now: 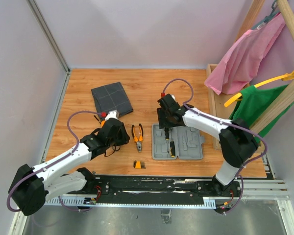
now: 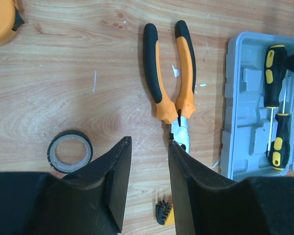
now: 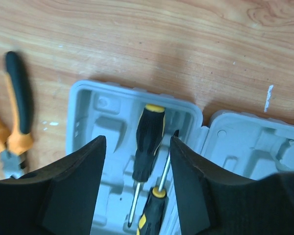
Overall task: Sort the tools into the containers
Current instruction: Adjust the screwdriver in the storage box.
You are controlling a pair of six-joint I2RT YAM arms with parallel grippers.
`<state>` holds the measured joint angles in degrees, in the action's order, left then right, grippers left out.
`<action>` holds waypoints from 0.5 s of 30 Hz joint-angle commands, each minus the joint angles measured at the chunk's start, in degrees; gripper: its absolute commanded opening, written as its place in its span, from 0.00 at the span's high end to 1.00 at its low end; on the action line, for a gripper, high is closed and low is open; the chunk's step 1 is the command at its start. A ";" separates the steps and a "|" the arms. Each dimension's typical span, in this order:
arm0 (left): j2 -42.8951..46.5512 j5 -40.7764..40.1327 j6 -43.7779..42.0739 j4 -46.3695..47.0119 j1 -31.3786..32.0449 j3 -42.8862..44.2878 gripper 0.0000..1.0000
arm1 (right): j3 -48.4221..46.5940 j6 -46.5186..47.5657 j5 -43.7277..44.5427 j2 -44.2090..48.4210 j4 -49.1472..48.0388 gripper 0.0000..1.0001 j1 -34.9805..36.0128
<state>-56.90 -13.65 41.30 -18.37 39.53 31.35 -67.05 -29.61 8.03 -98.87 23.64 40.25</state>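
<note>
From here my right gripper (image 3: 138, 142) hangs over the open light-grey hard plastic case (image 1: 191, 147), jaws moderately apart and holding nothing. In the case's left half, two black-and-yellow screwdrivers (image 3: 148, 142) lie side by side, their long axes running near-to-far and their handles at opposite ends. The orange-and-black-handled pliers (image 2: 169, 73) lie on the wooden table (image 1: 78, 88) just left of the case, along the same line, with handles away from me and nose toward the bases. My left gripper (image 2: 149, 147) hovers beside that nose, jaws narrowly parted and empty. A black tape ring (image 2: 69, 151) sits to its left.
</note>
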 commanded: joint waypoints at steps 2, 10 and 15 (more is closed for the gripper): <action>-0.93 -0.68 -1.82 0.40 -1.90 1.24 0.58 | 4.37 3.85 -3.28 8.95 -2.56 0.42 0.92; -8.22 1.64 -3.27 4.08 -3.23 3.10 0.52 | 17.75 4.06 -2.96 19.72 -7.80 0.41 0.92; -12.44 2.29 -3.03 6.45 -3.23 5.03 0.49 | 26.79 2.18 -1.52 28.88 -10.88 0.41 0.97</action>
<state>-67.22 -12.25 38.96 -15.94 36.82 33.52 -45.28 -26.57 5.21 -76.53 16.23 40.27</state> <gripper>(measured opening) 0.500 0.590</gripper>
